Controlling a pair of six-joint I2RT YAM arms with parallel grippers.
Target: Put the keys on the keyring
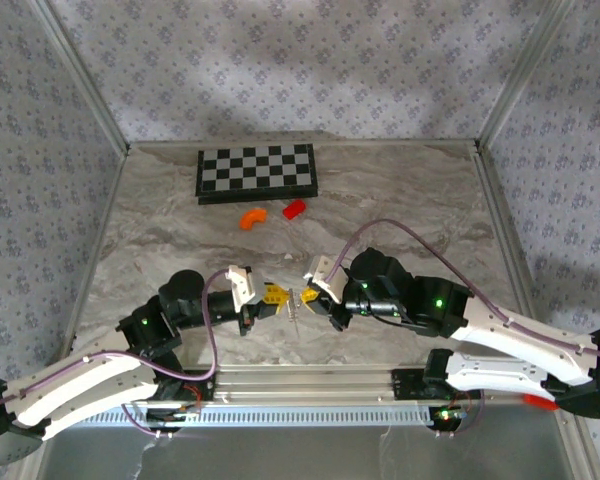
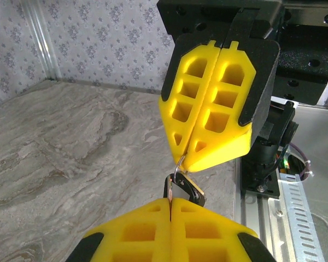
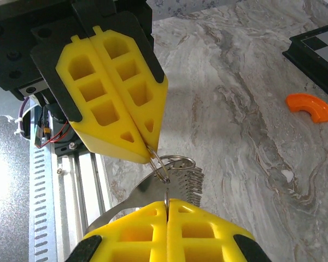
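Note:
Both grippers meet tip to tip well above the table's near middle. My left gripper (image 1: 276,296) (image 2: 170,203) is shut on a thin wire of the silvery keyring (image 2: 178,166). My right gripper (image 1: 308,295) (image 3: 167,204) is shut on the keyring (image 3: 174,162) from the opposite side. The keys (image 2: 189,189) hang at the ring between the two tips, looking dark-rimmed with a pale centre in the left wrist view. In the right wrist view the keys (image 3: 181,183) show as a flat silvery toothed blade behind the ring. From above the bunch is a small silvery sliver (image 1: 294,305).
A checkerboard (image 1: 257,172) lies at the back of the marble table. In front of it sit a curved orange piece (image 1: 252,217) (image 3: 310,106) and a red block (image 1: 294,208). A metal rail (image 1: 310,378) runs along the near edge, with patterned walls around.

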